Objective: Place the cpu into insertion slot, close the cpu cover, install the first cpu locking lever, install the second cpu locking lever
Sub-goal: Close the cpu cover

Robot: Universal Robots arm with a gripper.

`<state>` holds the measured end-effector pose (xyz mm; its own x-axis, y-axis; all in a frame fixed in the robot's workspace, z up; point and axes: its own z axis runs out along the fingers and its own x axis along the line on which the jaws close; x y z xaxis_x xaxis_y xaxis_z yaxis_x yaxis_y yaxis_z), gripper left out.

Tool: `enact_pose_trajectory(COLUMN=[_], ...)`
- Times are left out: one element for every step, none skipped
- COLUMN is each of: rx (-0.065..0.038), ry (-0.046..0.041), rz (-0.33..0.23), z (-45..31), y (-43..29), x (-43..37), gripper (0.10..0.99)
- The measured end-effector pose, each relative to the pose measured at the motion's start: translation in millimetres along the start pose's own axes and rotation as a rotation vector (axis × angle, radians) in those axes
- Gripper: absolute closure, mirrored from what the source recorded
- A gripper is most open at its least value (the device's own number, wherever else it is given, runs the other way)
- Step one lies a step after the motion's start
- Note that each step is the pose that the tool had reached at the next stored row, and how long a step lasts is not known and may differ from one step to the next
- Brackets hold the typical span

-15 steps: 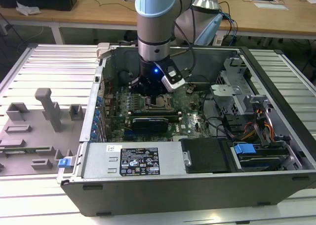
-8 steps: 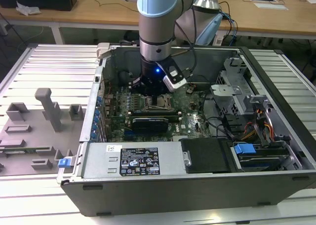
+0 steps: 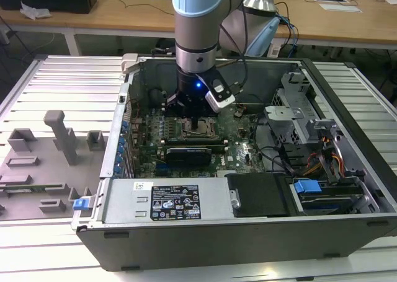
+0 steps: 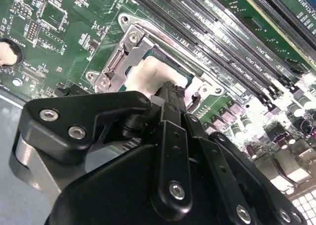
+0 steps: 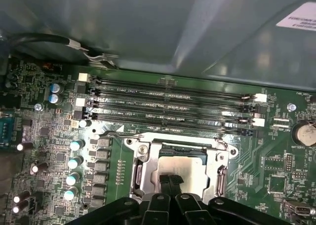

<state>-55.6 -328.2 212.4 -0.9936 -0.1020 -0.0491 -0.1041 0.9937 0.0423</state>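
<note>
First wrist view shows the hand [image 5: 170,179] with fingers closed together, gripping nothing, tips low over the cpu [image 5: 192,168]. That silver chip lies flat in the insertion slot [image 5: 139,153] on the green board [image 5: 276,160], beside long black memory slots [image 5: 173,94], inside the open computer case [image 3: 260,232] on the bench [image 3: 37,90].

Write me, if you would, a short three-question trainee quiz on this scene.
1. True or false: the cpu lies in the insertion slot.
2. Choose: the gripper hangs A) right above the cpu, B) far off to the exterior view's left, C) far off to the exterior view's right.
3. Fill in: the circuit board is coloured ____.
Key: 1 true; 2 A; 3 green.
</note>
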Motion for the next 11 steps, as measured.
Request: enact_pose_trajectory(rx=[0.003, 0.004, 0.004, 0.003, 0.003, 0.003, 0.002, 0.002, 0.002, 0.002, 0.002], ry=[0.0009, 0.0015, 0.0017, 0.0021, 0.0025, 0.0025, 0.0027, 0.0028, 0.0028, 0.0028, 0.0026], rz=[-0.008, -0.024, -0.031, -0.038, -0.044, -0.049, -0.054, -0.056, -0.056, -0.056, -0.056], z=[-0.1, 0.0, 0.1, 0.3, 0.6, 0.8, 1.0, 1.0, 0.9, 0.9, 1.1], y=[0.0, 0.2, 0.5, 1.1, 1.9, 2.3, 2.7, 3.0, 3.3, 3.6, 3.8], x=[0.1, 0.1, 0.3, 0.7, 1.0, 1.6, 3.3, 6.1, 8.8, 10.6, 12.0], gripper=[0.98, 0.98, 0.98, 0.98, 0.98, 0.98, 0.98, 0.98, 0.98, 0.98, 0.98])
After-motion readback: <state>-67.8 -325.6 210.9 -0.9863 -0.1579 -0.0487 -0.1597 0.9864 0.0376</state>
